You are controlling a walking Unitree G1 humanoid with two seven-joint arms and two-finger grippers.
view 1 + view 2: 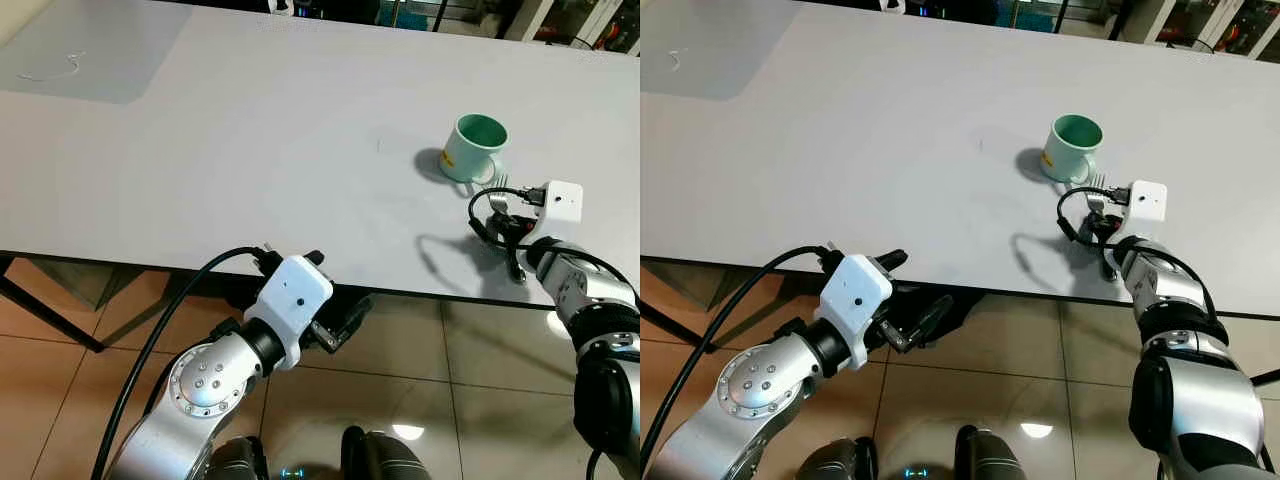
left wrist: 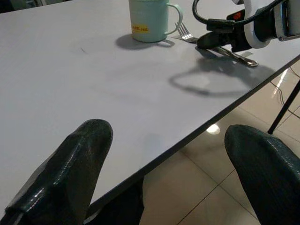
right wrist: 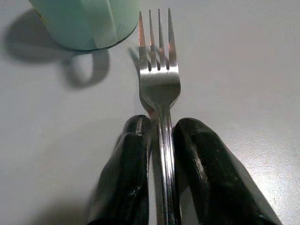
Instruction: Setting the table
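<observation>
In the left eye view, the right gripper (image 1: 503, 222) sits at the right of the frame, low over the white tabletop (image 1: 250, 150), just below the green mug (image 1: 472, 148). In the right wrist view its fingers (image 3: 126, 173) pinch the fork (image 3: 159, 84) by its handle, tines beside the mug, so a forward nudge could knock it. In the left wrist view the left gripper (image 2: 164, 168) hangs wide open at the tabletop's edge.

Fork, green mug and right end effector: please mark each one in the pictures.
fork (image 3: 159, 84), right wrist view, on the neck below the tines.
green mug (image 1: 470, 152), left eye view, on its outer wall.
right end effector (image 3: 161, 136), right wrist view, between the fingertips, shut on the fork.
</observation>
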